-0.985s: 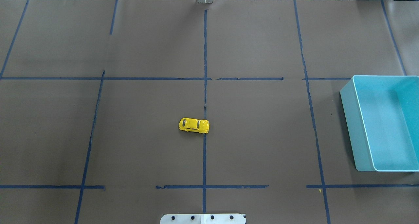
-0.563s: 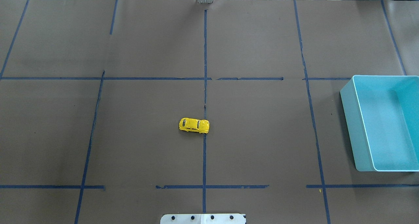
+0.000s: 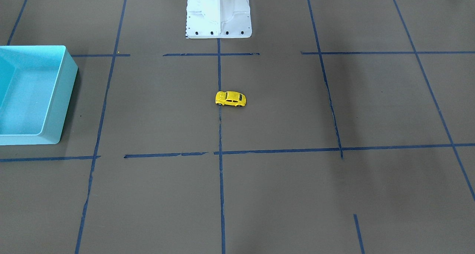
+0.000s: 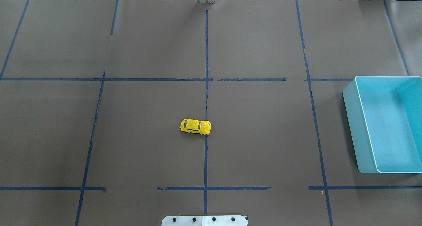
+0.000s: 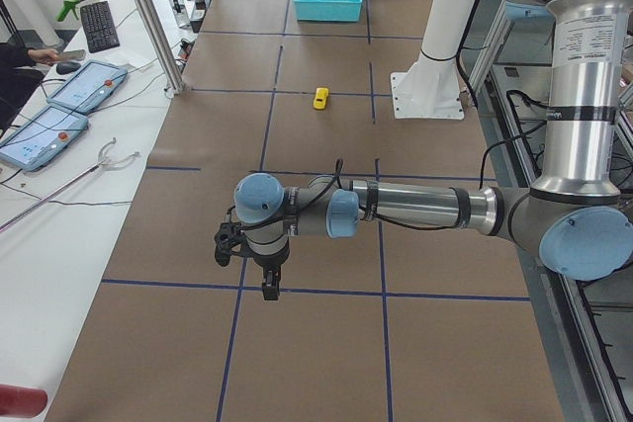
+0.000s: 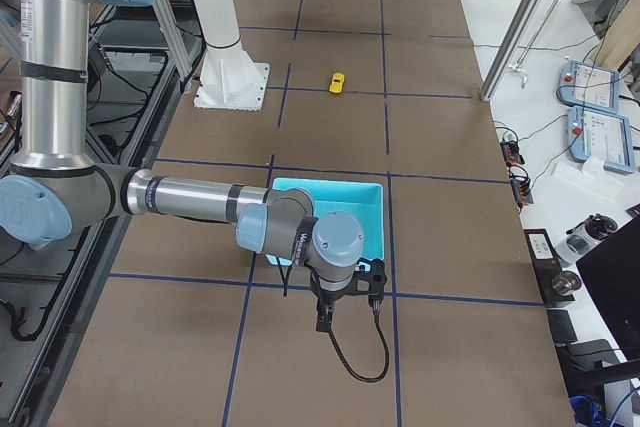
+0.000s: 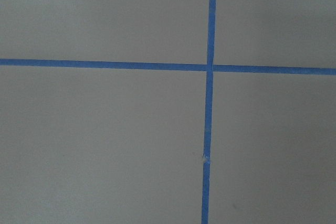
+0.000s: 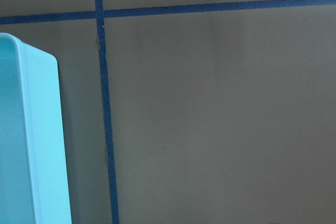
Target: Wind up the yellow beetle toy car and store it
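Note:
The yellow beetle toy car [image 4: 195, 126] stands on its wheels near the table's middle, on the brown paper beside the centre tape line; it also shows as the car [image 3: 231, 99], the car [image 5: 320, 98] and the car [image 6: 337, 83]. The turquoise bin [image 4: 357, 130] sits empty at the table's right side. My left gripper [image 5: 269, 289] hangs over the table's left end, far from the car, and I cannot tell whether it is open or shut. My right gripper [image 6: 325, 322] hangs just beyond the bin [image 6: 350, 209], and its state I cannot tell either.
Blue tape lines [image 4: 206, 71] cross the brown paper. The robot's white base [image 3: 219, 13] stands at the near edge. Pendant tablets [image 5: 84, 86] and a keyboard lie on a side table, where a person's hand [image 5: 30, 54] rests. The right wrist view catches the bin's corner [image 8: 31, 145].

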